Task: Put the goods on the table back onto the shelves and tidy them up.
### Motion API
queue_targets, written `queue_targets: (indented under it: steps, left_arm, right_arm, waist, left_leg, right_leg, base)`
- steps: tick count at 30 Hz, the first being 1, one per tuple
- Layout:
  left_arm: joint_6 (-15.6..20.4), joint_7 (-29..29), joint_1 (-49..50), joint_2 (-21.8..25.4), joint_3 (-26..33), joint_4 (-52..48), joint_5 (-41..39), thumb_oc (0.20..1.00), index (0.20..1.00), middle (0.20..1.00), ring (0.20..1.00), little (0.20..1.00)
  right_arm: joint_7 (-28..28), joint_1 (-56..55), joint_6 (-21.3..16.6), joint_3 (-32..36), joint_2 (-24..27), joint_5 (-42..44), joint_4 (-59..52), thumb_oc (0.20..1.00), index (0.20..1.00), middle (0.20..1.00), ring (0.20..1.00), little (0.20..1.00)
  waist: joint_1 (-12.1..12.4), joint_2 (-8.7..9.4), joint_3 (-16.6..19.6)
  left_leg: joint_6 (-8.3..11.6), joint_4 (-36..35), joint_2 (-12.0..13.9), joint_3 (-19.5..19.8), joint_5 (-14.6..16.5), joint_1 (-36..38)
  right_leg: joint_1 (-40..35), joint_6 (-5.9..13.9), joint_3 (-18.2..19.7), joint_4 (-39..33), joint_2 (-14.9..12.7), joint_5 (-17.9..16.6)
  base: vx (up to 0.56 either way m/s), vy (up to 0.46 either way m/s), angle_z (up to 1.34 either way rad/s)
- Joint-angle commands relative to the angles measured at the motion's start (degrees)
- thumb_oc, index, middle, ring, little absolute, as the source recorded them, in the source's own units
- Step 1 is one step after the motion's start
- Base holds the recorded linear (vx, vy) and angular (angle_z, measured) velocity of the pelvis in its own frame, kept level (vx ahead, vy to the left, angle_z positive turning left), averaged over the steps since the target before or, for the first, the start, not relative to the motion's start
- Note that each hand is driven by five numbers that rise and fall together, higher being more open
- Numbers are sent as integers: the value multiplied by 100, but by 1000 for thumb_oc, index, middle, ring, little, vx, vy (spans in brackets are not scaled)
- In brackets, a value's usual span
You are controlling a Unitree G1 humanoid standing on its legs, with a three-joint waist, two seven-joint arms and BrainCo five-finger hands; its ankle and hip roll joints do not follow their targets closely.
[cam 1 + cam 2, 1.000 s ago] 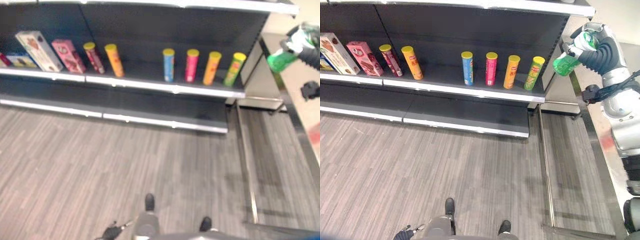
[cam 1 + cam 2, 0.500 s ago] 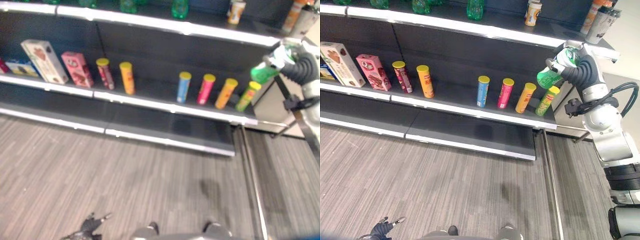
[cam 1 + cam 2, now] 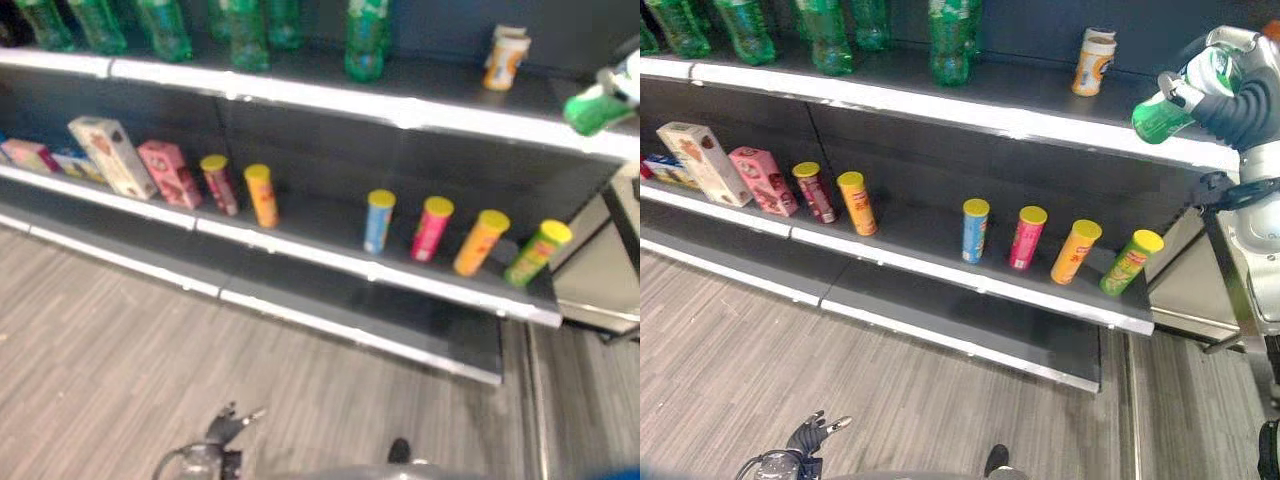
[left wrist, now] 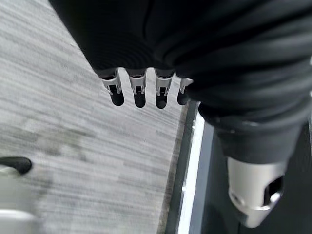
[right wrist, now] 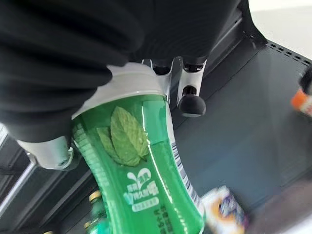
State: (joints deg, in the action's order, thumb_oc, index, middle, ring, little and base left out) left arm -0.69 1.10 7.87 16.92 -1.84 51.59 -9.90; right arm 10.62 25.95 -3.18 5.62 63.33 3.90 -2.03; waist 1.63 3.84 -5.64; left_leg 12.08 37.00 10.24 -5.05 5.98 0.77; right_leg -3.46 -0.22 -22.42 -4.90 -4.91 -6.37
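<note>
My right hand (image 3: 1232,92) is shut on a green bottle (image 3: 1162,114) with a leaf label (image 5: 141,180), held tilted just above the right end of the upper shelf (image 3: 1040,122). Several green bottles (image 3: 949,42) stand further left on that shelf, and a small orange-and-white cup (image 3: 1093,63) stands near its right end. My left hand (image 3: 808,437) hangs low over the floor with its fingers (image 4: 139,92) relaxed and nothing in it.
The middle shelf (image 3: 940,268) carries a row of snack tubes (image 3: 975,230) and, at the left, cartons (image 3: 705,162) and a pink box (image 3: 762,180). A lower shelf (image 3: 940,330) runs beneath. A metal table frame (image 3: 1185,300) stands right of the shelves.
The camera has tilted up and moved nearer the shelves, so the upper shelf now shows fully. My right hand has carried the green bottle up to the upper shelf's right end.
</note>
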Motion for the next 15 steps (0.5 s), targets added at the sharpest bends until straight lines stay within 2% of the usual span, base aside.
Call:
queue_targets:
  steps: [1, 2, 3, 5, 6, 7, 8, 9, 12, 15]
  left_arm:
    - [52, 30, -235, 504, -269, -289, 127, 1000, 1000, 1000, 1000, 1000]
    - [40, 8, -250, 486, -269, -269, 99, 1000, 1000, 1000, 1000, 1000]
    - [34, -22, -239, 476, -257, -260, 77, 1000, 1000, 1000, 1000, 1000]
    - [35, -45, -207, 493, -254, -203, 137, 1000, 1000, 1000, 1000, 1000]
    - [35, -45, -206, 493, -253, -203, 137, 1000, 1000, 1000, 1000, 1000]
    - [54, -14, -189, 502, -253, -88, 139, 1000, 1000, 1000, 1000, 1000]
    - [73, 12, -177, 510, -260, 9, 85, 1000, 1000, 1000, 1000, 1000]
    - [86, 44, -178, 512, -253, 25, 95, 1000, 1000, 1000, 1000, 1000]
    - [83, 50, -124, 508, -242, 51, 76, 1000, 1000, 1000, 1000, 1000]
    - [88, 71, -79, 510, -189, 241, 156, 1000, 1000, 1000, 1000, 1000]
  right_arm:
    - [212, 301, -235, 540, 114, 453, -147, 200, 200, 200, 200, 200]
    - [216, 198, -261, 676, 114, 565, -222, 200, 200, 200, 200, 200]
    - [206, 166, -307, 751, 95, 699, -280, 200, 200, 200, 200, 200]
    - [148, 208, -409, 726, 63, 807, -329, 200, 200, 200, 200, 200]
    - [148, 211, -409, 723, 63, 807, -327, 200, 200, 200, 200, 200]
    - [108, 348, -454, 529, 81, 801, -281, 200, 200, 200, 200, 200]
    - [96, 548, -415, 242, 174, 744, -97, 200, 200, 200, 200, 200]
    - [97, 641, -419, 148, 205, 706, -10, 200, 200, 200, 200, 200]
    - [42, 785, -370, -37, 200, 697, 3, 200, 200, 200, 200, 200]
    - [-60, 848, -314, -223, 129, 632, 24, 200, 200, 200, 200, 200]
  waist:
    - [-15, 288, -177]
    - [-24, 264, -210]
    - [-22, 278, -213]
    - [20, 291, -204]
    - [21, 295, -205]
    - [125, 215, -176]
    - [232, 117, -122]
    - [235, 90, -106]
    - [224, 94, -79]
    - [259, 117, 31]
  left_leg:
    - [-241, 195, 199, -430, -390, -218]
    - [-282, -134, 443, -683, -287, -229]
    - [-339, -503, 535, -899, -170, -254]
    - [-443, -1593, 494, -989, -2, -318]
    - [-444, -1604, 488, -994, -8, -310]
    - [-376, -2766, 327, -681, -360, -358]
    - [-299, -3572, 193, -268, -622, -310]
    - [-307, -3579, 170, -212, -719, -283]
    - [-339, -3639, 46, -183, -708, -226]
    - [-400, -4001, -90, -385, -765, 47]
  right_leg:
    - [12, 629, -53, -10, -252, 455]
    - [-39, 659, -90, -10, -214, 522]
    - [-74, 698, -80, -10, -256, 553]
    - [-76, 787, -30, -10, -347, 586]
    - [-77, 788, -28, -10, -351, 586]
    - [-78, 835, 83, -10, -310, 623]
    - [-166, 832, 194, -10, -241, 687]
    - [-189, 823, 184, -10, -237, 717]
    - [-247, 827, 246, -10, -295, 637]
    - [-259, 882, 341, -10, -386, 588]
  base:
    - [108, -33, -20]
    - [75, 32, -4]
    - [183, 82, -13]
    - [122, 119, -12]
    - [128, 188, 2]
    - [167, 262, -3]
    - [193, 303, -11]
    - [133, 206, -24]
    - [91, 108, -40]
    - [91, 157, 1]
